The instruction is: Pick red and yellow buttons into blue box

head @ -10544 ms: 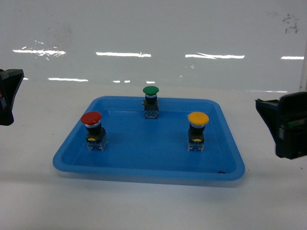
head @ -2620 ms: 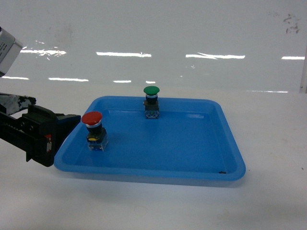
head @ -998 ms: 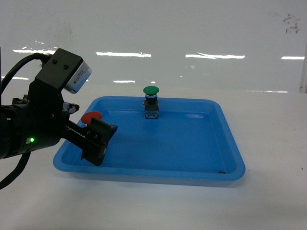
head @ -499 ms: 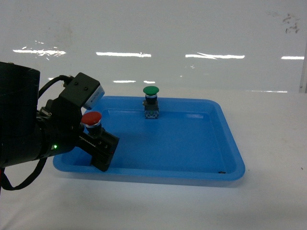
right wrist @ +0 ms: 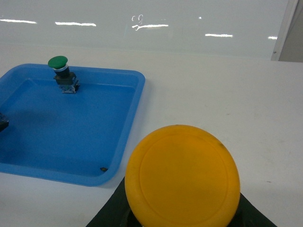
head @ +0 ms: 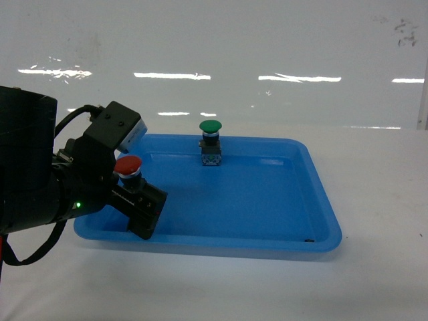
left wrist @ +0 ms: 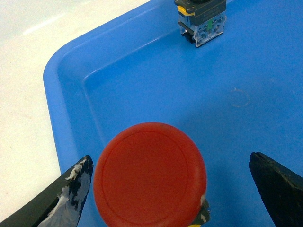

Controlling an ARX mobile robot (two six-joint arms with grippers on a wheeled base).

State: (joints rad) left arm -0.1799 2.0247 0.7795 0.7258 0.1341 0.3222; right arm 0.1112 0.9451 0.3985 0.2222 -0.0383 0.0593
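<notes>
At the left of the head view the left gripper (head: 137, 204) sits low over the near-left corner of the shallow blue tray (head: 314, 200), its jaws spread wide on either side of the red button (head: 128, 165) without touching it; the left wrist view shows the red cap filling the lower centre between the two dark fingers (left wrist: 71, 194). The green button (head: 210, 127) stands upright near the tray's far edge. In the right wrist view the right gripper (right wrist: 182, 215) holds the yellow button (right wrist: 182, 177) above the white table (right wrist: 227, 94), to the right of the tray
</notes>
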